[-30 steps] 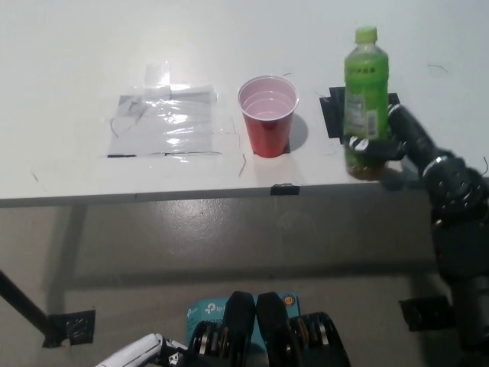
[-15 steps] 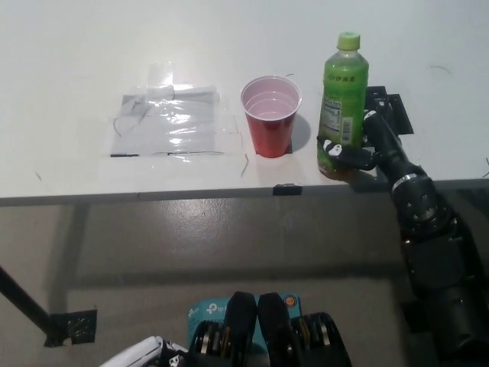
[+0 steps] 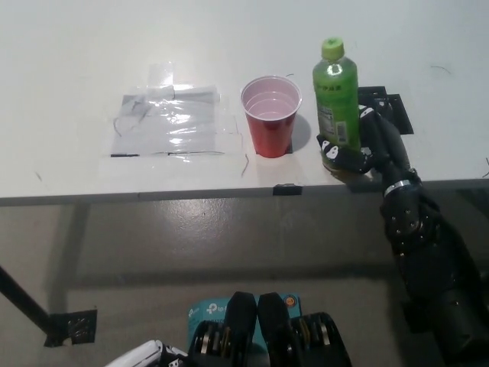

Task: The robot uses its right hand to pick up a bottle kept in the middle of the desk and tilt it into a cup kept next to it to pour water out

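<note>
Bottle [image 3: 335, 103] now leans further toward cup [image 3: 270, 115].

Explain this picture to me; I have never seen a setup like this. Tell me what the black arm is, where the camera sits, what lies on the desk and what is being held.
The camera sits on a humanoid robot's head and looks steeply down at a white desk. The black arm coming in from the lower right is the robot's own right arm, and its right hand is closed around the lower part of a green bottle that stands upright with its cap on. Just beside the bottle stands a red cup, open at the top. Further left, a clear plastic sheet lies taped flat. The white left hand barely shows at the bottom edge.
</note>
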Action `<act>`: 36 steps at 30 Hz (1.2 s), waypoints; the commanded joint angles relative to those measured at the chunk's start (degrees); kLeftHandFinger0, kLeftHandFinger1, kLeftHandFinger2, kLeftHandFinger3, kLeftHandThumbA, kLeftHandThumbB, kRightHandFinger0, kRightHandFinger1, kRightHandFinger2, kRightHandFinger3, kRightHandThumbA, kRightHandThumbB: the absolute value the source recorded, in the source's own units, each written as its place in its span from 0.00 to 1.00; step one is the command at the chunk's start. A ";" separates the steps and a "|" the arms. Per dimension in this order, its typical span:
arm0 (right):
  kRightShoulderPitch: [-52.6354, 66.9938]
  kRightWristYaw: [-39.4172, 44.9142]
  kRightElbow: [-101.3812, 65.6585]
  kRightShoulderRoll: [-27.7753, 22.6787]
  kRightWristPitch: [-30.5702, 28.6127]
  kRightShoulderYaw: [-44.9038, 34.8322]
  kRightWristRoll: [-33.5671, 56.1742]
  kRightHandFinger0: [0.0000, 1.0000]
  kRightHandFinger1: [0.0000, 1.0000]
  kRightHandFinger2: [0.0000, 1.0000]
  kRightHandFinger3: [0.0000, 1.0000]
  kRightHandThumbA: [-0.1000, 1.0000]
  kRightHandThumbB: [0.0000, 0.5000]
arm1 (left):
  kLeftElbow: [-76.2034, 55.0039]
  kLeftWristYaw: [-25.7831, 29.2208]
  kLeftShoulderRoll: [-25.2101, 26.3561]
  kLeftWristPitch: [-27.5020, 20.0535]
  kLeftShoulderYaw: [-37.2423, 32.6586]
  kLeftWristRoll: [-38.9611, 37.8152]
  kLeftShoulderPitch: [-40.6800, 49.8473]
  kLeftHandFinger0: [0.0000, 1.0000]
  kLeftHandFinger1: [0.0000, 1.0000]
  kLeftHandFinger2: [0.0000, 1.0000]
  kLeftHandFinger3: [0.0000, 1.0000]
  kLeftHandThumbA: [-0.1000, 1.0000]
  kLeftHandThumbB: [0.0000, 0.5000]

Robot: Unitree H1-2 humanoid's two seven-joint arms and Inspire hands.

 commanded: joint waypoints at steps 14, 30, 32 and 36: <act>-0.62 -21.25 5.29 0.18 5.34 9.36 -5.29 1.00 1.00 1.00 1.00 0.98 0.87 | -1.90 1.18 0.48 -1.17 1.09 0.48 0.83 0.84 0.74 0.79 1.00 1.00 0.82; 2.38 -15.00 -2.66 -2.66 10.95 9.55 -2.28 1.00 1.00 1.00 1.00 0.98 1.00 | -2.09 1.43 -0.65 -1.63 1.86 0.29 1.87 0.82 0.75 0.81 1.00 1.00 0.79; 4.41 -11.85 -7.69 -2.70 14.14 8.11 -0.49 1.00 1.00 1.00 1.00 1.00 1.00 | -1.64 1.53 -0.83 -1.77 2.28 -0.18 1.78 0.82 0.74 0.80 1.00 1.00 0.80; 9.82 -0.68 -21.60 -3.54 23.35 7.42 1.51 1.00 1.00 1.00 1.00 1.00 1.00 | -1.35 1.51 -0.75 -1.44 2.47 0.10 1.60 0.83 0.75 0.81 1.00 1.00 0.81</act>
